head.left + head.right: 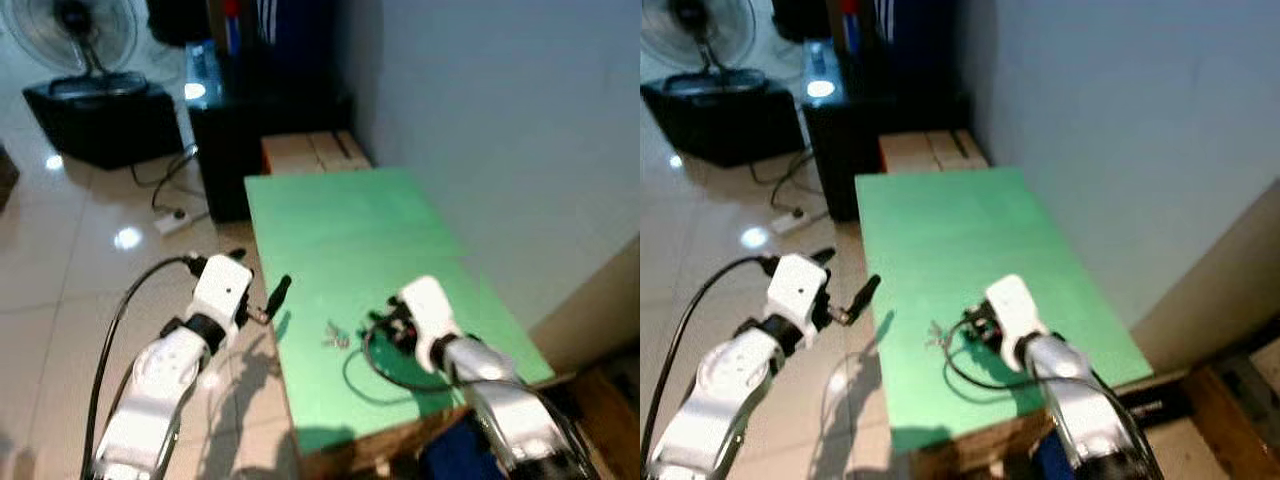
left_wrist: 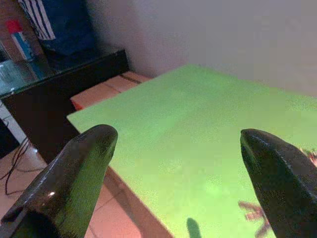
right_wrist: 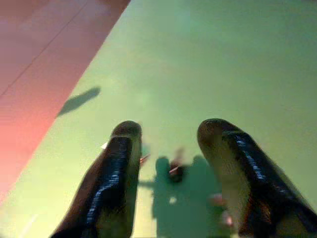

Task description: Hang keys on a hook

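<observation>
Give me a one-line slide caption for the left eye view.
Robot's right gripper hovers over keys on a green table; left gripper waits open at the table's edge.

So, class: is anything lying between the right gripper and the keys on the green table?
Only the arm's black cable. The right gripper hangs open just above the keys on the green table, with the cable looping between them.

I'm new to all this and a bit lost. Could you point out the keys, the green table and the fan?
keys (image 1: 335, 336), left eye view, on the small metal bunch lying on the table.
green table (image 1: 340, 225), left eye view, on a bare part of its top.
fan (image 1: 75, 35), left eye view, on its round grille.
</observation>
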You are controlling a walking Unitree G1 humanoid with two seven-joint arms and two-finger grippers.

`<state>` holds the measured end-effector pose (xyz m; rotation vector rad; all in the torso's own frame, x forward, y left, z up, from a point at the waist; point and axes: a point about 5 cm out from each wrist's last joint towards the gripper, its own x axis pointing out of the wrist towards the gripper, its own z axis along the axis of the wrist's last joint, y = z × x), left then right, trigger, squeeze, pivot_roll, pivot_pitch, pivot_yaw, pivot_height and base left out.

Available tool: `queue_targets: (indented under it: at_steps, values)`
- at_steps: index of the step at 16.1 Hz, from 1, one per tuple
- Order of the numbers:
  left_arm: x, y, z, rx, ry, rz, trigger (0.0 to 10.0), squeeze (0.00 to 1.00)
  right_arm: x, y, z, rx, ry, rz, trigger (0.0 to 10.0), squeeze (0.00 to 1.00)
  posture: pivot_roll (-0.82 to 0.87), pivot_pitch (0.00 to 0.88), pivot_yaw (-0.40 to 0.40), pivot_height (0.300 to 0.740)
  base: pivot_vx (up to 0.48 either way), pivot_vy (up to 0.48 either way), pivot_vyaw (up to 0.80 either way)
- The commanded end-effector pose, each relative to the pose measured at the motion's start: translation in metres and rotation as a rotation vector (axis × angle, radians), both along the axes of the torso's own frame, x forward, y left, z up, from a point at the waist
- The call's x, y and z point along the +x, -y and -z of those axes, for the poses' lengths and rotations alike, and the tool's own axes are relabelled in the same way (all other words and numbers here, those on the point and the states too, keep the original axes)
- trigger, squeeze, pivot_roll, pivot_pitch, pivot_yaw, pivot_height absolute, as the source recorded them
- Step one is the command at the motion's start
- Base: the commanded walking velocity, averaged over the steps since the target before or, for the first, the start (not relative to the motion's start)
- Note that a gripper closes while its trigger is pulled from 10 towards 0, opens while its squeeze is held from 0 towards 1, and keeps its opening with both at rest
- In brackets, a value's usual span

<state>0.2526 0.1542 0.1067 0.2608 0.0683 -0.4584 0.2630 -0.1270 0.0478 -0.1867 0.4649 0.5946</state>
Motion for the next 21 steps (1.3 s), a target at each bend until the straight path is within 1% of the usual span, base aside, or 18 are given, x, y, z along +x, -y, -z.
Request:
queue_targets:
  at_steps: [1,2,3,4,5,7,9,12,14,15,16,19,21]
  values:
    - [0.001,0.002,-0.005,0.017,-0.009,0.043,10.0,0.00,0.006,-0.005,0.005,-0.022,-0.055,-0.043,10.0,1.00,-0.08,0.133,-0.049,0.740,0.000,0.000,0.00]
    - [0.000,0.003,-0.006,0.031,-0.027,0.076,10.0,0.00,0.014,-0.008,0.006,-0.034,-0.075,-0.060,10.0,1.00,-0.08,0.147,-0.046,0.740,0.000,0.000,0.00]
    - [-0.003,0.005,-0.008,0.025,-0.049,0.123,10.0,0.00,0.020,-0.010,0.008,-0.057,-0.098,-0.062,10.0,1.00,-0.08,0.164,-0.045,0.740,0.000,0.000,0.00]
    - [-0.006,0.008,-0.008,0.008,-0.075,0.168,10.0,0.00,0.025,-0.009,0.010,-0.087,-0.108,-0.058,10.0,1.00,-0.07,0.174,-0.045,0.740,0.000,0.000,0.00]
    - [-0.012,0.011,-0.008,0.001,-0.118,0.236,10.0,0.00,0.032,-0.006,0.015,-0.132,-0.139,-0.042,10.0,1.00,-0.06,0.190,-0.043,0.740,0.000,0.000,0.00]
    - [-0.018,0.013,-0.007,0.008,-0.172,0.299,10.0,0.00,0.040,-0.007,0.018,-0.154,-0.182,-0.034,10.0,1.00,-0.06,0.209,-0.036,0.740,0.000,0.000,0.00]
    - [-0.017,0.012,-0.009,0.016,-0.185,0.317,10.0,0.00,0.046,-0.011,0.019,-0.150,-0.204,-0.043,10.0,1.00,-0.06,0.222,-0.030,0.740,0.000,0.000,0.00]
    - [-0.014,0.011,-0.013,0.023,-0.186,0.322,10.0,0.00,0.059,-0.016,0.013,-0.143,-0.199,-0.038,10.0,1.00,-0.05,0.224,-0.029,0.740,0.000,0.000,0.00]
    - [-0.014,0.010,-0.014,0.026,-0.187,0.320,10.0,0.00,0.063,-0.019,0.010,-0.156,-0.197,-0.042,10.0,1.00,-0.05,0.227,-0.037,0.740,0.000,0.000,0.00]
    - [-0.014,0.009,-0.015,0.025,-0.186,0.316,10.0,0.00,0.065,-0.020,0.009,-0.162,-0.196,-0.050,10.0,0.66,-0.05,0.231,-0.038,0.740,0.000,0.000,0.00]
    - [-0.014,0.009,-0.016,0.023,-0.188,0.316,10.0,0.00,0.067,-0.023,0.008,-0.152,-0.195,-0.059,10.0,0.00,-0.05,0.232,-0.038,0.740,0.000,0.000,0.00]
    - [-0.016,0.009,-0.015,0.019,-0.199,0.324,10.0,0.00,0.066,-0.028,0.009,-0.130,-0.216,-0.083,10.0,0.00,-0.05,0.234,-0.041,0.740,0.000,0.000,0.00]
    - [-0.016,0.009,-0.015,0.021,-0.201,0.325,10.0,0.00,0.066,-0.029,0.009,-0.133,-0.215,-0.089,10.0,0.00,-0.05,0.232,-0.041,0.740,0.000,0.000,0.00]
